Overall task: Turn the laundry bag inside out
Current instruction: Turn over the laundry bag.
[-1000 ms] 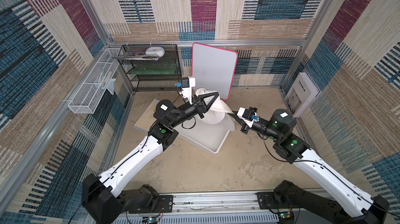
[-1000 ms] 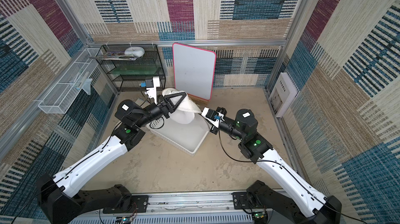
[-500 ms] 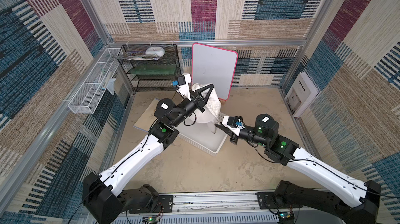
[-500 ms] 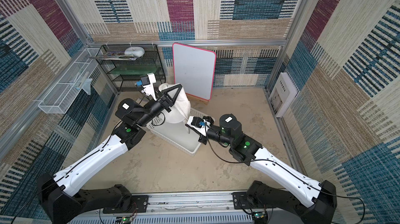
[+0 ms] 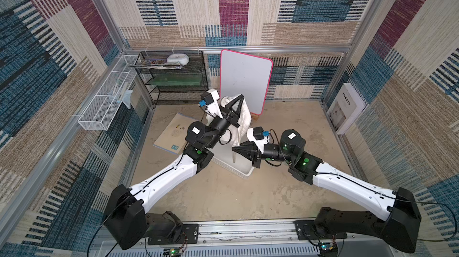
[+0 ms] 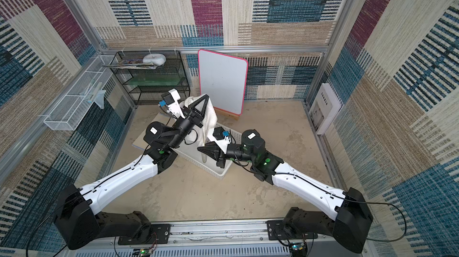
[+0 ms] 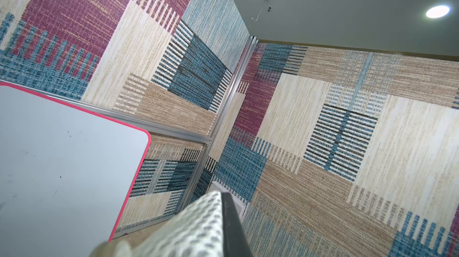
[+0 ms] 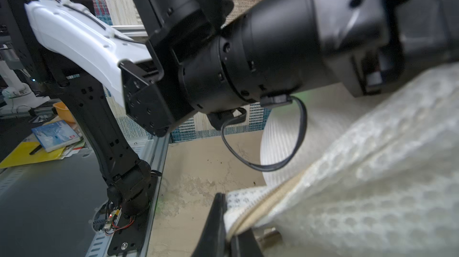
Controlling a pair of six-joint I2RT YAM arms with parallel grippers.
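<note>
Laundry bag point(image 5: 245, 117) hangs from upraised left gripper point(image 5: 240, 96); right gripper point(image 5: 234, 148) nips hem

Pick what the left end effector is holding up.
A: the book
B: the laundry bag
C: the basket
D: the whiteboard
B: the left end effector is shut on the white mesh laundry bag, which hangs above the basket.

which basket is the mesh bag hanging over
The white plastic basket on the floor between the arms, under the laundry bag. The wire basket hangs on the side wall, apart.
</note>
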